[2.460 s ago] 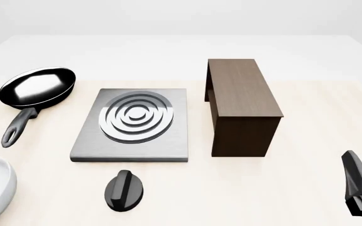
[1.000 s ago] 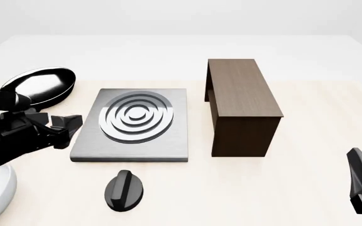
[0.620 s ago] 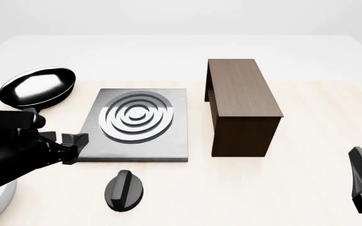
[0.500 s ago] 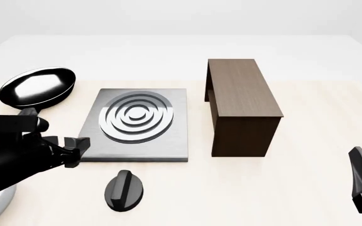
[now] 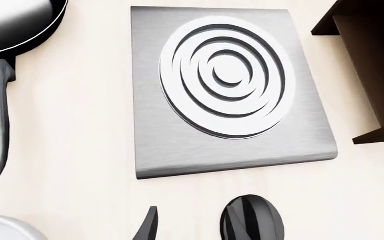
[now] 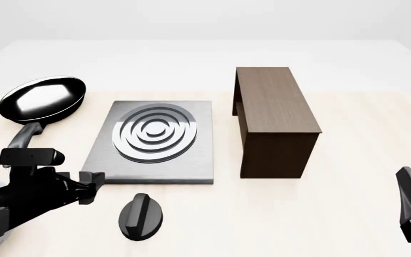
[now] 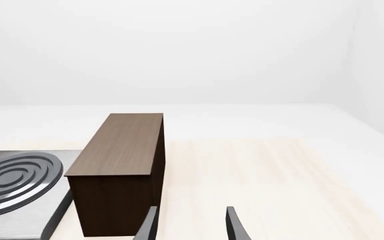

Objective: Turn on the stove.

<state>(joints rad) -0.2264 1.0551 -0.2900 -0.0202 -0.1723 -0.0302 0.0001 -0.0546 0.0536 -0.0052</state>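
**Left arm hanging low beside the stove knob**

The left end effector is showing only as a dark block in the front view, and the left wrist view is catching both finger tips, standing apart. The right end effector is sitting cut off at the frame edge, fingers standing apart on nothing.

The flat square brushed-grey metal stove slab with raised concentric silver rings is lying mid-worktop. Its small black round ridged knob is lying just in front, apart from the left end effector. A glossy black frying pan is lying to the left, a dark brown wooden box-shaped cabinet standing to the right, on the pale worktop
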